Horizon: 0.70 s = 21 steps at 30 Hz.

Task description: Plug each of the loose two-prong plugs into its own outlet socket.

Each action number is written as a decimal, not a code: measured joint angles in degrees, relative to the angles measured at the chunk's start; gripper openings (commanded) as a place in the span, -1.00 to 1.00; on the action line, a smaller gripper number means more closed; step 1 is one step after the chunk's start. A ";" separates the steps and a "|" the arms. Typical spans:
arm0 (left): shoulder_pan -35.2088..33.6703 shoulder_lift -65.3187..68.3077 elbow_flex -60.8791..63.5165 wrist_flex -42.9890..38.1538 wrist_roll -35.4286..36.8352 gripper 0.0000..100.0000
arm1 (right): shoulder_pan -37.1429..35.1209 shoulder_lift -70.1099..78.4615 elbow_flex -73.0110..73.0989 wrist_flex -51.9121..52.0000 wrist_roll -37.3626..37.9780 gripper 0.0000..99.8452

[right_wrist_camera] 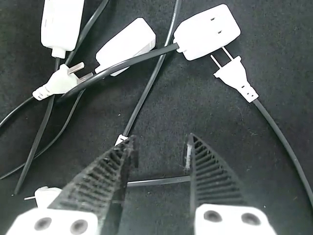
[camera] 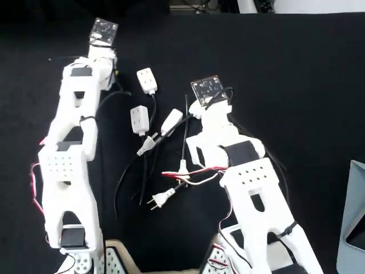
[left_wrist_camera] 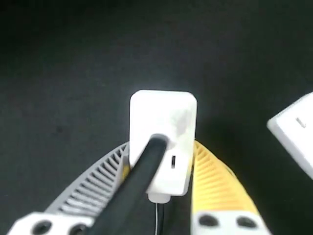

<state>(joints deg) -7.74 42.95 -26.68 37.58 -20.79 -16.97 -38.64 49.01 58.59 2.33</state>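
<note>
My left gripper [left_wrist_camera: 161, 147] is shut on a white outlet socket [left_wrist_camera: 164, 132], its grey and yellow fingers on either side. A thick black cord runs from that socket toward the camera. Another white socket [left_wrist_camera: 293, 134] lies just beside it. My right gripper [right_wrist_camera: 160, 142] hangs open over the black cloth, with a thin black cable [right_wrist_camera: 156, 181] crossing under its fingers. Beyond it lie three white sockets [right_wrist_camera: 61, 22] [right_wrist_camera: 124, 44] [right_wrist_camera: 208, 32]. One white plug [right_wrist_camera: 237, 76] has its prongs against the last socket's side. A loose plug [right_wrist_camera: 58, 83] lies between the other two.
In the high view, sockets [camera: 147, 80] [camera: 140, 120] [camera: 171, 121] and loose plugs [camera: 147, 145] [camera: 162, 198] lie between the two arms amid tangled black cables. A grey container [camera: 353, 217] stands at the right edge. Black cloth [camera: 296, 85] covers the table.
</note>
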 measured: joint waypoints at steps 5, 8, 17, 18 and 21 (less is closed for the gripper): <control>1.58 2.64 -6.24 7.21 0.44 -0.38 | 0.00 0.00 0.00 0.00 0.00 -0.68; 1.67 2.64 -10.20 13.19 5.01 -0.38 | 0.00 0.00 0.00 0.00 0.00 -0.68; 1.32 2.55 -30.68 34.02 9.32 -0.38 | 0.00 0.00 0.00 -0.09 0.00 -0.68; 1.32 2.55 -33.14 36.31 9.32 -0.38 | 0.00 0.00 0.00 -0.09 0.00 -0.68; 1.32 2.55 -41.05 43.43 9.76 -0.38 | 0.00 0.00 0.00 -0.09 0.00 -0.68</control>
<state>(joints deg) -6.42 45.49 -67.74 81.01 -11.03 -16.97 -38.64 49.01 58.51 2.33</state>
